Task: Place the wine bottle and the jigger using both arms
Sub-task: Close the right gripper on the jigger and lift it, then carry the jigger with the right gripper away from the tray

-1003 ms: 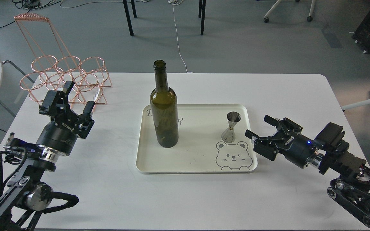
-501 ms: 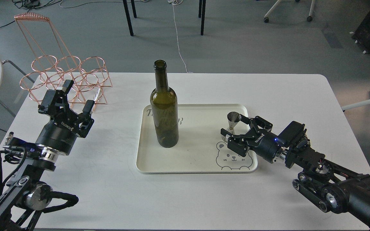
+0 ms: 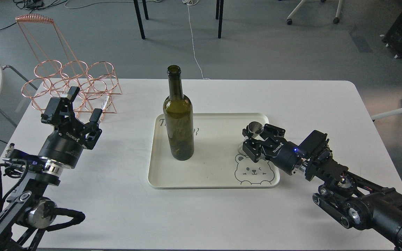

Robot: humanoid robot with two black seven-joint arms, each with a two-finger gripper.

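Note:
The wine bottle (image 3: pixel 178 122), tall and dark olive-green, stands upright on the left part of a cream tray (image 3: pixel 211 167). The steel jigger (image 3: pixel 255 127) stands upright at the tray's right side; only its upper cup shows. My right gripper (image 3: pixel 257 136) reaches in from the right and is shut around the jigger's waist, hiding its lower cone. My left gripper (image 3: pixel 85 104) is open and empty over the table, well left of the tray and bottle, just in front of the copper rack.
A copper wire bottle rack (image 3: pixel 72 83) with several rings stands at the table's back left corner. The tray has a bear drawing (image 3: pixel 253 170) at its front right. The white table (image 3: pixel 117 209) ends close behind the rack.
My right arm has reached left over the tray's right edge and its fingers have closed around the jigger. The left arm, bottle and tray have not moved.

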